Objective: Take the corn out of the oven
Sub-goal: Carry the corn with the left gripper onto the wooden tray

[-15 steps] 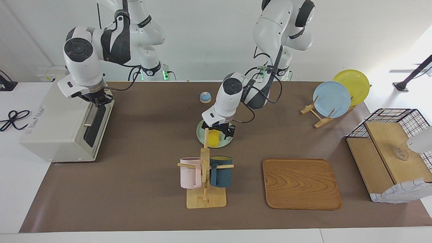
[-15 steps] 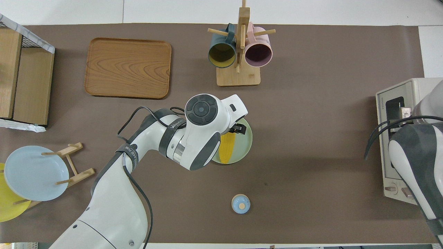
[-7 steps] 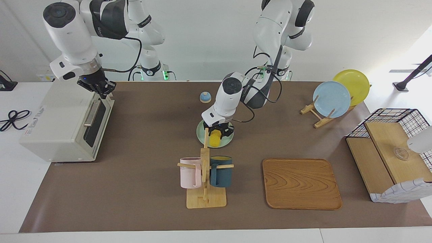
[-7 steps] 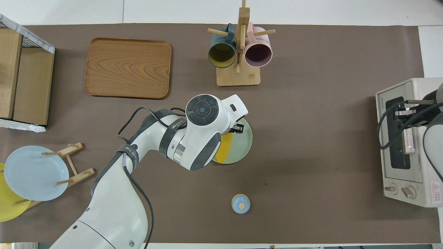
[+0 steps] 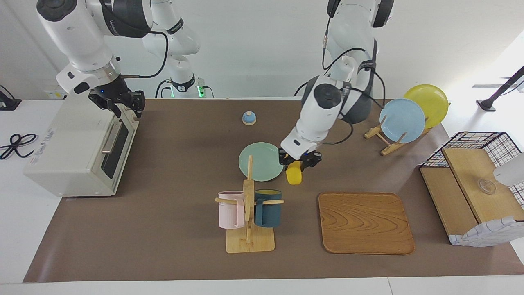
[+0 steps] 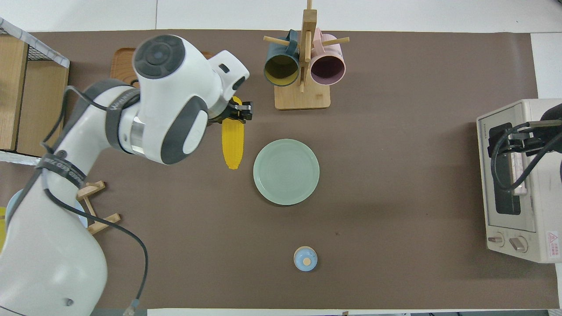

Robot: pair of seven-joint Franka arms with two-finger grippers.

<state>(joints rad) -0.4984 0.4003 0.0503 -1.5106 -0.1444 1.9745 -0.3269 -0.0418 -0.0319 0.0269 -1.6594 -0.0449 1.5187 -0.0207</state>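
The corn (image 5: 294, 175) (image 6: 232, 145) is a yellow cob held in my left gripper (image 5: 300, 162) (image 6: 236, 110), which is shut on one end of it. It hangs in the air over the brown mat, beside the empty green plate (image 5: 262, 162) (image 6: 286, 171), toward the left arm's end of the table. The off-white oven (image 5: 69, 151) (image 6: 518, 184) stands at the right arm's end with its dark glass door shut. My right gripper (image 5: 118, 102) (image 6: 516, 140) is open and empty, raised over the top edge of the oven's door.
A wooden mug rack (image 5: 249, 213) (image 6: 302, 66) with a pink and a blue mug stands farther from the robots than the green plate. A wooden tray (image 5: 365, 223), a plate rack (image 5: 403, 121), a wire basket with shelves (image 5: 470, 184) and a small blue bell (image 5: 249, 118) (image 6: 305, 258) are also here.
My left gripper closed on the corn on the green plate, lifted it off and carried it toward the left arm's end. My right gripper rose from the oven's door.
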